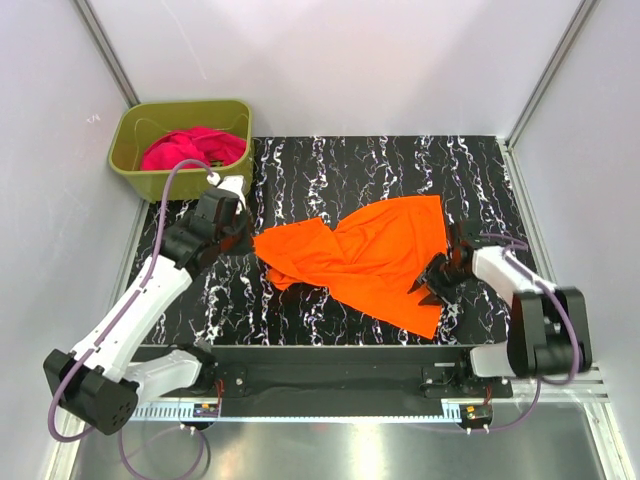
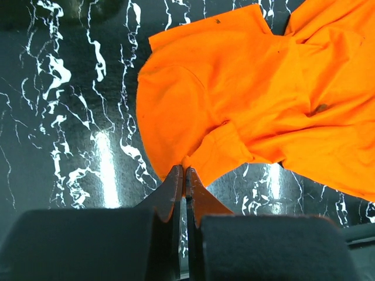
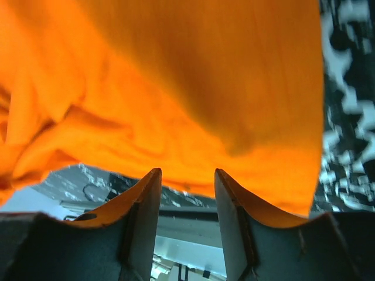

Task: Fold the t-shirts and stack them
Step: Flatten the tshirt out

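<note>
Right now the orange t-shirt [image 1: 365, 255] lies crumpled and unfolded across the middle of the black, white-veined desk [image 1: 330, 160], one sleeve spread toward the left arm and its wider body running to the right. The left end effector [image 2: 183, 170] is pressed fully together, its tips meeting right at the shirt's near-left edge, at an outward-pointing corner of the cloth; whether any cloth is actually caught between the tips cannot be told from the wrist view. The right end effector [image 3: 187, 173] sits at the shirt's right edge with its fingers [image 3: 143, 199] held moderately apart and gripping nothing. From its wrist camera, orange cloth fills the view just beyond the fingertips, and the patterned desk shows at the far right. The magenta-pink t-shirt [image 1: 192, 148] lies bunched inside the olive-green tub [image 1: 128, 165], which stands at the far-left corner of the desk, well apart from the orange one.
</note>
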Available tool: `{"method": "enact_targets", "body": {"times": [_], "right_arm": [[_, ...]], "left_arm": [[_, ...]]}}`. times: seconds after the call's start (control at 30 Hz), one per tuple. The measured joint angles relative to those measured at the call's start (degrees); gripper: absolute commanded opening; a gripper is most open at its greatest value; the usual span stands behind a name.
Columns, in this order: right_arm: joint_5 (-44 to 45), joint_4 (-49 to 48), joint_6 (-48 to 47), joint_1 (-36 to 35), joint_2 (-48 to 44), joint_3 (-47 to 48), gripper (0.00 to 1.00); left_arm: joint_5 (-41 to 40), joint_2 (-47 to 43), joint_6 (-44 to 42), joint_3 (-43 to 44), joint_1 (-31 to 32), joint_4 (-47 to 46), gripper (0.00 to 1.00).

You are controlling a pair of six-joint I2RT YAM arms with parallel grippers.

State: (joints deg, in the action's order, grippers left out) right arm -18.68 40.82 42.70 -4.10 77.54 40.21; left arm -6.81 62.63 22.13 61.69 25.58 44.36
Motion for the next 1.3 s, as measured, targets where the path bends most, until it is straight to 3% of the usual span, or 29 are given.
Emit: {"method": "enact_targets", "body": {"times": [0.13,0.33,0.5,0.6,0.73,0.97,1.1,1.3], "right_arm": [[0.2,-2.4,-0.5,0.0,9.6,5.0,0.5],[0.2,-4.2,-3.9,0.0,24.9,23.1,0.51],[0.2,-3.5,-5.1,0.0,28.0,31.7,0.59],[0.5,-2.3,-4.8,0.0,23.0,29.4,0.6],[1.4,2.1,-3.0,0.0,8.3,17.8,0.55],[12.2,12.8,-0.5,0.0,-6.1,8.3,0.56],[16.1,11.9,0.1,0.0,-5.8,5.4,0.58],[16.2,5.2,-2.3,0.0,6.9,7.3,0.58]], "left_arm": [[0.2,-1.7,0.2,-0.7,0.0,0.2,0.0],[0.2,-4.2,-0.5,-1.1,-0.8,0.4,0.0],[0.0,-4.4,-1.4,-1.1,-1.4,1.1,0.0],[0.0,-4.4,-1.5,-1.1,-1.4,1.0,0.0],[0.0,-3.7,-1.6,-1.2,-1.5,0.9,0.0],[0.7,-2.5,-1.6,-2.5,-1.6,0.5,0.0],[1.8,-1.7,-1.6,-3.0,-1.6,-0.2,0.0],[3.3,-1.6,-1.6,-3.2,-1.6,-0.4,0.0]]}}
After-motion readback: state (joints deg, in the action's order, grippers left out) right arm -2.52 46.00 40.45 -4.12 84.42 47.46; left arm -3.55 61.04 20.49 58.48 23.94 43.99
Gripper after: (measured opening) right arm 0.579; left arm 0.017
